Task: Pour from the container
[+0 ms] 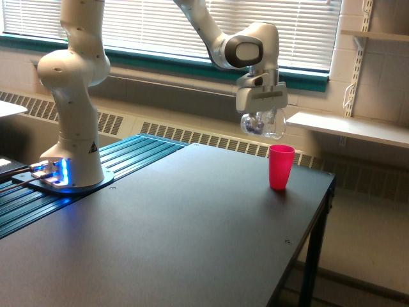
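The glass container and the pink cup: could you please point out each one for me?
glass container (263, 124), exterior view, its rounded clear body below the gripper.
pink cup (280, 168), exterior view, middle of its side wall.

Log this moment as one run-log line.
gripper: shut on container | container: held in air, dark bits inside | pink cup: upright on table | pour: not visible

1. Your container (263, 124) is a small, clear, rounded glass-like vessel.
2. Contents: you can see small dark bits clustered inside, toward the exterior view's left.
3. Pose: it's in the air, well clear of the table, tipped on its side.
4. Position: it hangs just above the pink cup (280, 166), offset slightly to the exterior view's left, not touching it.
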Available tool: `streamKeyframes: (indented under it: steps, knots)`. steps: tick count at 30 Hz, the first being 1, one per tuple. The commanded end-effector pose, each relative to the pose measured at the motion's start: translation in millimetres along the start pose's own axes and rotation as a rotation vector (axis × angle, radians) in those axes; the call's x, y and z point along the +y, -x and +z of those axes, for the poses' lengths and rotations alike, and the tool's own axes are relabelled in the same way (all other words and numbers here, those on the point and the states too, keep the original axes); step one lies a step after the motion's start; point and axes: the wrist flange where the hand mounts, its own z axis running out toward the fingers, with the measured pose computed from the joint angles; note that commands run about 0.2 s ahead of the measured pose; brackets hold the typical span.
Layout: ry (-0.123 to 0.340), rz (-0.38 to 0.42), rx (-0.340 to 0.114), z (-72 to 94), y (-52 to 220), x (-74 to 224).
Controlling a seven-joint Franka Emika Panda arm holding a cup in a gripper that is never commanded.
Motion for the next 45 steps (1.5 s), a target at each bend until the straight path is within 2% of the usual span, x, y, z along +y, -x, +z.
streamKeyframes:
  steps: [1,5,9,13,16,20,23,29,34,45]
  knots:
    - [0.063,0.042,-0.031,10.7,11.1,6.7]
    - [0.117,0.066,-0.05,18.5,8.4,10.8]
    - [0.171,0.038,-0.014,20.9,11.1,12.1]
    - [0.213,0.052,-0.014,19.3,10.0,5.8]
    - [0.213,0.054,-0.011,14.3,10.6,-2.0]
    - [0.186,0.028,0.011,3.4,16.9,-12.6]
    - [0.183,0.019,0.006,-1.3,23.2,-16.8]
    - [0.216,0.017,-0.011,-3.6,32.9,-18.3]
    - [0.219,0.013,-0.031,-7.0,41.6,-20.6]
    - [0.294,0.029,-0.077,-4.3,41.7,-23.1]
